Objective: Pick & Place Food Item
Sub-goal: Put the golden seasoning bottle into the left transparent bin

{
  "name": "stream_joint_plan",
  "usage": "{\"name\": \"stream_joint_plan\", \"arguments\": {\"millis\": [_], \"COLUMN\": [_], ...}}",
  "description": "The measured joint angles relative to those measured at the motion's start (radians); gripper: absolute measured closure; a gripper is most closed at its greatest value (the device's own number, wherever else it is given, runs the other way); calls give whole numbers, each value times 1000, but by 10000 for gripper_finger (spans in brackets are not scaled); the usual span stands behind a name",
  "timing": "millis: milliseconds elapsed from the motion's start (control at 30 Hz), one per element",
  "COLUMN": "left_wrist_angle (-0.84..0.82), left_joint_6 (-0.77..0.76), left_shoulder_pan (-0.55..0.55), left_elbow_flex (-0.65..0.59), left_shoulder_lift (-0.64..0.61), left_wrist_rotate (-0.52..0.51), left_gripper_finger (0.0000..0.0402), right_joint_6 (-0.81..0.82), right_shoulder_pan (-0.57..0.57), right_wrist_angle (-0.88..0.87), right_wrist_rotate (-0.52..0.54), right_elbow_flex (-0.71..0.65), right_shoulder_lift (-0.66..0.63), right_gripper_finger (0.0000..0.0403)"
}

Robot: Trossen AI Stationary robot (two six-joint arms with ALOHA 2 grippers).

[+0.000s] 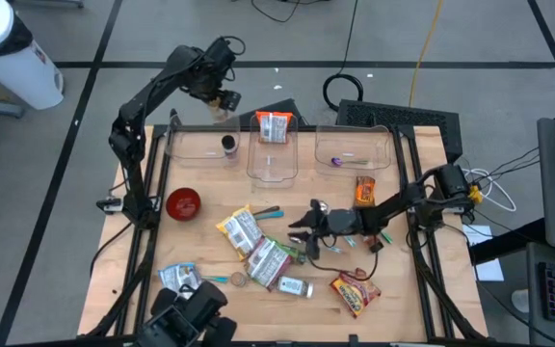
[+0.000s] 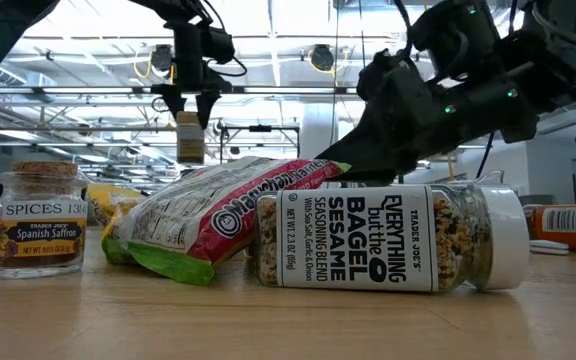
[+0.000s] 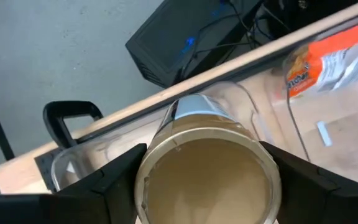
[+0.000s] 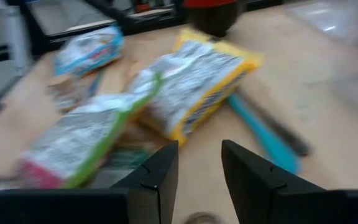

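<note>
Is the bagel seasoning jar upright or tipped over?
Tipped over. The jar lies on its side on the table, label text running sideways, white cap pointing sideways, beside a red-green packet.

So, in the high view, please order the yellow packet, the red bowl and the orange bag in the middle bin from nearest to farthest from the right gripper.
From the right gripper, table centre:
1. Yellow packet, just to its left.
2. Orange bag, in the middle bin at the far edge.
3. Red bowl, at the table's left side.
</note>
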Motion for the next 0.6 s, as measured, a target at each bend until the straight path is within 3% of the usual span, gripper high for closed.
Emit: {"name": "stream_joint_plan", "arguments": {"millis": [467, 600], "left_wrist_angle": [23, 35], "left_joint_6": [-126, -150], "left_shoulder_pan": [-52, -78], "left_elbow_flex": [0, -18], "left_shoulder_lift": [0, 0], "left_wrist_rotate": [-27, -37], "left_gripper_finger": [126, 126], "right_joint_6": [51, 47], "right_shoulder_pan": [80, 89], "right_wrist_angle": [-76, -111], "right_wrist_rotate": [-1, -53], "right_elbow_flex": [0, 0], "right_shoulder_lift": [0, 0], "right_gripper_finger": [289, 289]}}
